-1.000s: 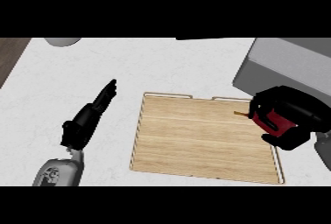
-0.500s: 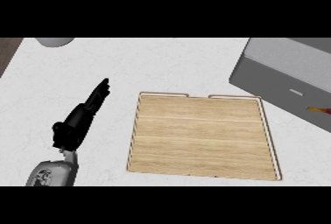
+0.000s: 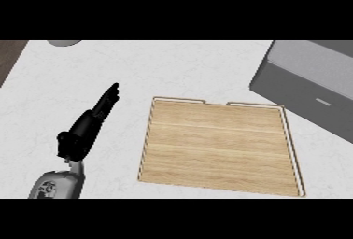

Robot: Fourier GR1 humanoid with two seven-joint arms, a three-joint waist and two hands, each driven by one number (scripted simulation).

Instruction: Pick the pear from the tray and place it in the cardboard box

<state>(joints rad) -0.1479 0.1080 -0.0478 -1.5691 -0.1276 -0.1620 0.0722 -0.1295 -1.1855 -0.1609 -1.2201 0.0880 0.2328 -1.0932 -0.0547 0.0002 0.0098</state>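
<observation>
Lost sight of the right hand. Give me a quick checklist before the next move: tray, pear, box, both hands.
1. Wooden tray flat on the counter: ok.
2. Pear on tray: not ok, none visible.
3. Grey box at the view's right, partly in view: ok.
4. Pear inside box: cannot tell, interior not shown.
5. Left hand left of tray, fingers straight, holding nothing: ok.
6. Right hand in view: not ok, out of frame.

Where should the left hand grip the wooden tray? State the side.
Probably its left rim, from the left: the wooden tray lies flat, so only the low raised rim offers a pinch, and the left hand rests open beside that edge.
</observation>
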